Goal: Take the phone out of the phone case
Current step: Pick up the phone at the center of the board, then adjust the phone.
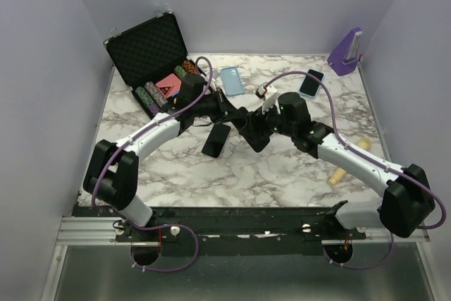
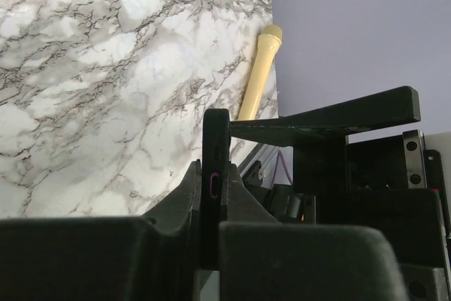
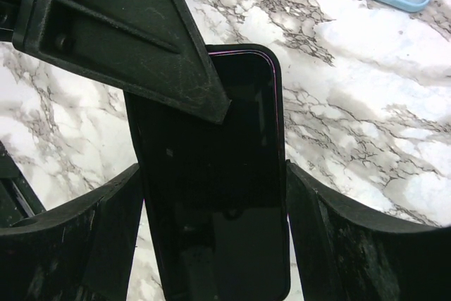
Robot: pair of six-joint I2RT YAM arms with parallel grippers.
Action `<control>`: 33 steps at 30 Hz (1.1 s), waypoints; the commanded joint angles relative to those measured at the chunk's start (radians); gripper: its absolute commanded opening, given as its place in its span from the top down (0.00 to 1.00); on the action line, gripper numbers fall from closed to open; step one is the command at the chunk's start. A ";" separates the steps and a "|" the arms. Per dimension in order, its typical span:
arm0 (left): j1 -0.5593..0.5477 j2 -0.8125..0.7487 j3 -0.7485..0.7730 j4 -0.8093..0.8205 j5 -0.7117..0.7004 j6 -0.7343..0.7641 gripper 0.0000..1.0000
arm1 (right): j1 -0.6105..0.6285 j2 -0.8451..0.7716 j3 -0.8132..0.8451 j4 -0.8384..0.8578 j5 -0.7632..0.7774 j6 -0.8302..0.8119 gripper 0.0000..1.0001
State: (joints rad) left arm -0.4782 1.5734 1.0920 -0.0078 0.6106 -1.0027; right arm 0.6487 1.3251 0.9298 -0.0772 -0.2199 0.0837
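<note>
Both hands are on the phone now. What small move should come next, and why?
Probably the left hand should peel its end of the case back a little. It pinches the phone face and back near one end, while the right hand clamps the long sides. The case rim hugs the visible screen edge, so nothing looks loose yet.

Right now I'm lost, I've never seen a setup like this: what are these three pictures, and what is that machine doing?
It is two robot arms, the left arm and the right arm, bolted to a marble table. One picture looks down from above; the other two come from cameras on each wrist. Both arms' jaws grip a black phone in its case. On the table lie a blue case, another phone, a chip box, a cream stick and a purple object.
</note>
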 commanded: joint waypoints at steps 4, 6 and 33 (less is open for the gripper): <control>-0.002 -0.125 0.039 -0.040 -0.041 0.012 1.00 | 0.011 -0.061 -0.037 0.033 0.119 0.125 0.11; 0.000 -0.189 0.029 -0.044 -0.109 0.024 1.00 | 0.011 -0.060 -0.033 -0.001 0.119 0.181 0.00; 0.003 -0.652 -0.250 0.311 -0.384 -0.160 1.00 | -0.124 -0.251 -0.272 0.716 -0.539 0.899 0.14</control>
State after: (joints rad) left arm -0.4763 0.9386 0.8513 0.1406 0.1772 -1.0660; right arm 0.5224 1.1244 0.6868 0.3382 -0.6556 0.8349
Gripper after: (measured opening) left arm 0.161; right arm 0.878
